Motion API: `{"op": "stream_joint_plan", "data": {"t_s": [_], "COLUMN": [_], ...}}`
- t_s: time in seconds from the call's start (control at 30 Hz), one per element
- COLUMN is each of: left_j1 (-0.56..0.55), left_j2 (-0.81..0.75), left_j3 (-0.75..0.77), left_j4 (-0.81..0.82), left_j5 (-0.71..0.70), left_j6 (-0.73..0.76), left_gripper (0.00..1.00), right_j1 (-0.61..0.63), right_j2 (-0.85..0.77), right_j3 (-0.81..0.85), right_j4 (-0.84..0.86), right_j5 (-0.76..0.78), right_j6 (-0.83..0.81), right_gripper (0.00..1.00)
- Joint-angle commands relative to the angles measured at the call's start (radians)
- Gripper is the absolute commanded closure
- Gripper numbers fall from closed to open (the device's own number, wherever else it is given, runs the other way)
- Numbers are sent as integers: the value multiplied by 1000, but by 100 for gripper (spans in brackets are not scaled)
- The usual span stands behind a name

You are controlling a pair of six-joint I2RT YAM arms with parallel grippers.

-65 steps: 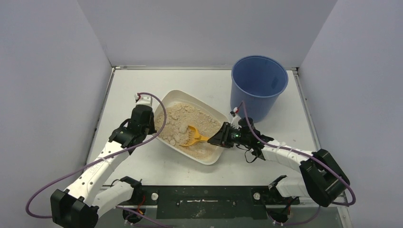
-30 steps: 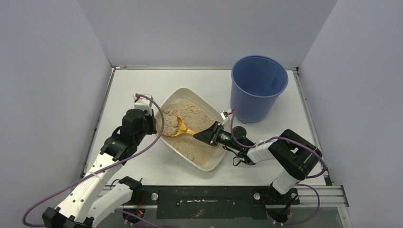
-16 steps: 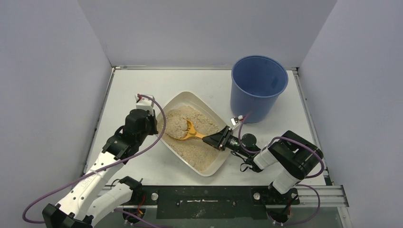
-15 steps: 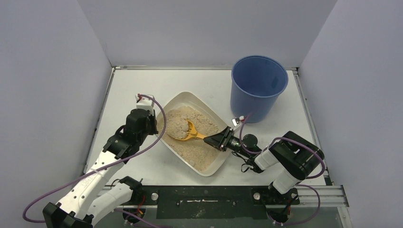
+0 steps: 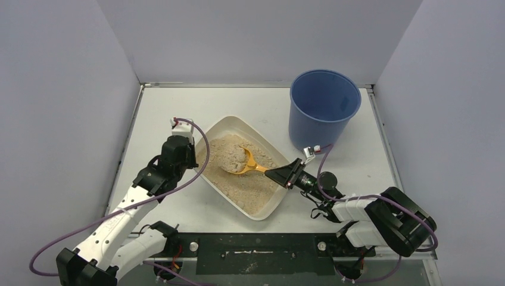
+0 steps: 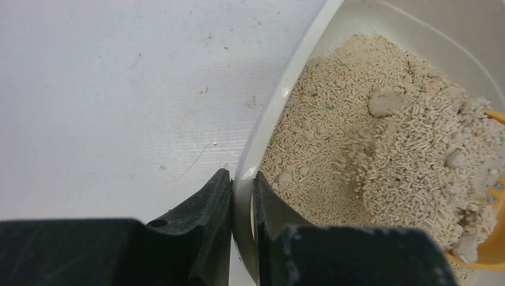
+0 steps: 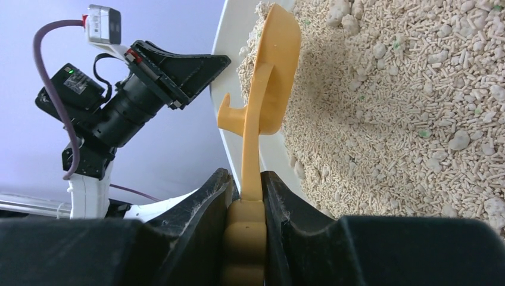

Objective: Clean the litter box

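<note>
- The litter box (image 5: 271,205) sits mid-table at a slant, just left of the bucket. My left gripper (image 6: 242,182) is nearly closed and pinches its left rim, one finger inside and one outside. I judge that pinch must stay firm so the tray can't slide.
- The blue bucket (image 5: 324,113) stands just beyond the tray's right corner, so I'd carry the load level.
- The orange scoop (image 7: 271,77) is clamped by its handle in my right gripper (image 7: 245,182), fingers barely apart. I'd lift slowly and let loose pellets sift out.
- The clumps (image 6: 384,101) heaped by the scoop are what I'm after.
</note>
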Motion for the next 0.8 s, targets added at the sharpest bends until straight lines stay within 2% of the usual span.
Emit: {"op": "stream_joint_plan", "data": {"t_s": [0.0,0.13,0.23,0.3,0.4,0.43,0.53,0.63,0.73,0.77], "left_j1": [4,7,8,8,9,9,11,12,13,13], "left_j2": [1,16,23,22,23,21,27,33,32,34], "left_j3": [16,18,20,20,20,20,18,22,17,17], "left_j4": [96,88,81,80,75,76,78,77,78,77], "left_j5": [-45,-47,-51,-53,-55,-52,-44,-38,-29,-26], "left_j6": [-13,-22,-29,-30,-33,-34,-34,-37,-40,-42], "left_gripper": [100,100,100,100,100,100,100,100,100,100], "right_j1": [-23,-12,-40,-19,-90,-78,1,-81,9,-11], "right_j2": [-68,-65,-74,-55,-62,-64,-62,-101,-122,-138], "right_j3": [-33,-35,-87,-60,-130,-134,-85,-161,-93,-105], "right_j4": [97,170,226,257,326,341,322,332,281,272], "right_j5": [-1,-27,21,-29,10,14,-18,27,-13,-10], "right_j6": [16,35,76,76,142,147,121,157,112,110], "right_gripper": [100,100,100,100,100,100,100,100,100,100]}}
